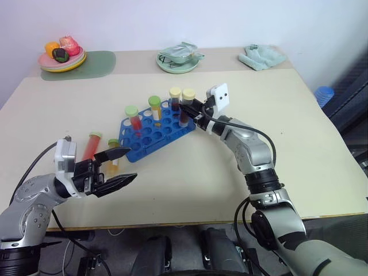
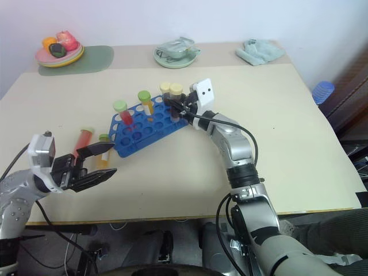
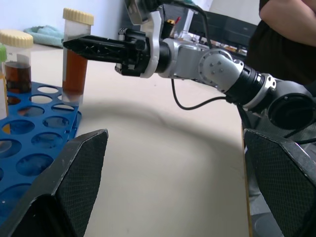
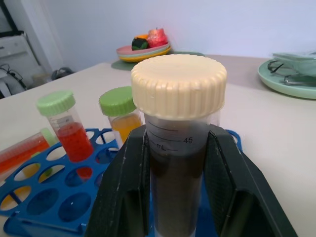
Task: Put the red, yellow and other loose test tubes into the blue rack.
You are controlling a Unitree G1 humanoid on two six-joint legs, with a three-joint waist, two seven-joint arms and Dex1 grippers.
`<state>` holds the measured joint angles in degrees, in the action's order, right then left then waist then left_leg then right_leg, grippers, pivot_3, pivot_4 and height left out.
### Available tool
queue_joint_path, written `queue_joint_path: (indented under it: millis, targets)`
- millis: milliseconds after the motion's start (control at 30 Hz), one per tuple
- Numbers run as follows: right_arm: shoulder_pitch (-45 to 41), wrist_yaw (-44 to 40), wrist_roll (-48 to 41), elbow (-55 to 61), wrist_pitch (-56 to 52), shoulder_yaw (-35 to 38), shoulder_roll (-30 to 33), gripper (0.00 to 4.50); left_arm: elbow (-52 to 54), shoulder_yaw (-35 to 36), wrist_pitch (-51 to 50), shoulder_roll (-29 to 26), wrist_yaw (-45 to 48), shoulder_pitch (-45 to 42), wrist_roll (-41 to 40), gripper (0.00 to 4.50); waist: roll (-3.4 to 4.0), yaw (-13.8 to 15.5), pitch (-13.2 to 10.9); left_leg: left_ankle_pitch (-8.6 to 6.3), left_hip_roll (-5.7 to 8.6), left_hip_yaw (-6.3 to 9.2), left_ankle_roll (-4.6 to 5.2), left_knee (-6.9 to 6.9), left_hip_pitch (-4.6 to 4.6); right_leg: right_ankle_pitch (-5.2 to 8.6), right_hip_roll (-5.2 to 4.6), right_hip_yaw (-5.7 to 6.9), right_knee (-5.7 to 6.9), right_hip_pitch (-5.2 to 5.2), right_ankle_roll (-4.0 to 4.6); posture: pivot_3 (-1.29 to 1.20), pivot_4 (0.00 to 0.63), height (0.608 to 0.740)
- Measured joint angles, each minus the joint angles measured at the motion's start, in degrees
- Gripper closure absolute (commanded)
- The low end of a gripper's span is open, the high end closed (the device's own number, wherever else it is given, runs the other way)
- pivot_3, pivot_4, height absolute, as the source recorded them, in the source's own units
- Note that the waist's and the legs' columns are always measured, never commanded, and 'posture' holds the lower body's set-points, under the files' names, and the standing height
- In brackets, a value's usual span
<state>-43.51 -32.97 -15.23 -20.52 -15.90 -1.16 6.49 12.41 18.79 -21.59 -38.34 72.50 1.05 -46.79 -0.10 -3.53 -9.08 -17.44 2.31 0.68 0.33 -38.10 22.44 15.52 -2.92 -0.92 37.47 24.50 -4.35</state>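
- The left claw (image 1: 118, 168) hovers over the near left part of the counter (image 1: 190, 172), its two black fingers spread wide with nothing between them.
- Just past it, two loose tubes lie on the counter beside the near left end of the blue rack (image 1: 156, 130): a red tube (image 1: 91, 145) with a green cap, on its side, and a yellow-orange tube (image 1: 114, 154) with a green cap, lying right against the rack's corner.
- The blue rack sits mid-counter, angled, most of its round holes empty.
- Standing upright in it are a red-liquid tube (image 1: 134, 119) and a yellow-liquid tube (image 1: 155, 109), both green-capped, and a dark brown tube (image 1: 175, 100) with a pale-yellow cap at the far end.
- The right claw (image 1: 185, 107) reaches in from the right at the rack's far end and is closed on a second dark brown tube (image 4: 178, 148) with a pale-yellow cap (the wrist view shows a finger pressed on each side of it, below the cap).
- That tube stands upright, its lower end at the rack's far corner hole; whether it is fully seated I cannot tell.
- Along the far edge of the counter: a plate of toy fruit (image 1: 62, 54) on a green mat (image 1: 95, 63) at the left, a pale green dish (image 1: 179, 59) in the middle, and a crumpled teal cloth (image 1: 261, 57) at the right.
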Motion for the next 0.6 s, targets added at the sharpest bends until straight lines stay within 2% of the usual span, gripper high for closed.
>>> queue_joint_path:
  millis: [300,600]
  targets:
    - [-4.1,-0.3,1.4,-10.4,7.7,1.6,0.9,3.39,0.2,0.3,0.0,0.0,-0.3,0.6,0.0,0.0,-0.01,0.0,0.0,0.0,0.0,0.0,0.0,0.0,-0.01,0.0,0.0,0.0,-0.01,-0.02,0.0,0.0,0.15,0.74]
    - [2.0,-0.6,0.8,-1.8,5.4,1.7,1.1,3.39,1.2,0.9,0.0,0.0,-1.3,1.7,0.0,0.0,-0.03,0.4,0.0,0.0,-0.01,0.0,0.0,0.0,-0.03,0.0,0.0,0.0,-0.01,-0.03,0.0,0.0,0.15,0.74]
